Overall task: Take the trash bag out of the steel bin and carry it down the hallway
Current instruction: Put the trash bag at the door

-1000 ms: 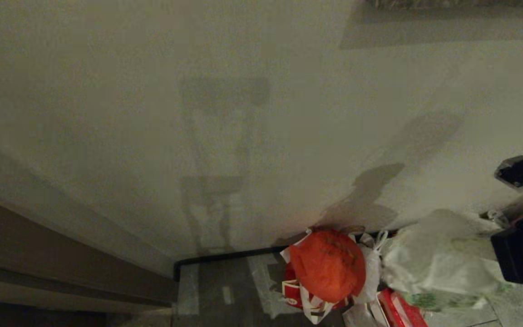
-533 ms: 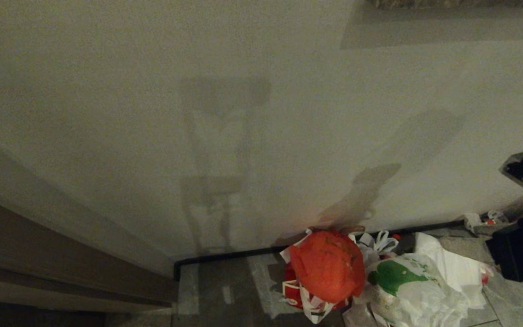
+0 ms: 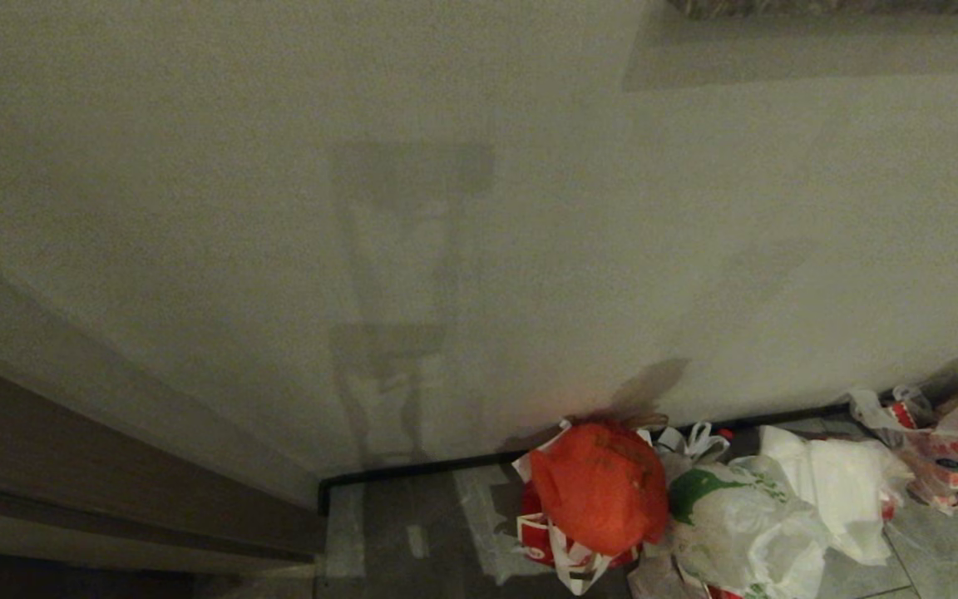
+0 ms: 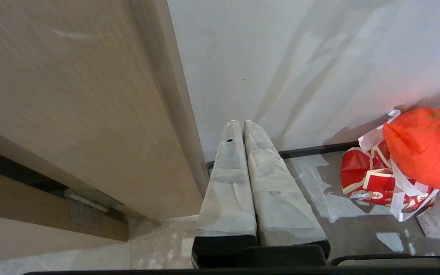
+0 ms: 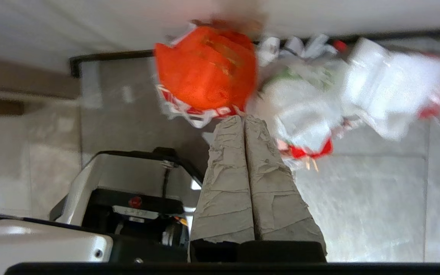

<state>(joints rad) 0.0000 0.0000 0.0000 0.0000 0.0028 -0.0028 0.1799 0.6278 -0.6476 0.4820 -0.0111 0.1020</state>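
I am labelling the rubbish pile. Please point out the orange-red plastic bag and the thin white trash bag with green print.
orange-red plastic bag (image 3: 599,487), head view, its rounded top.
thin white trash bag with green print (image 3: 733,520), head view, its crumpled middle.

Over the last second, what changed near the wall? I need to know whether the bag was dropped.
The translucent white trash bag with green print left the right gripper and now lies on the grey tiled floor beside the orange-red bag. That gripper withdrew from the head view, shut and empty. The orange-red bag and the left gripper stayed put.
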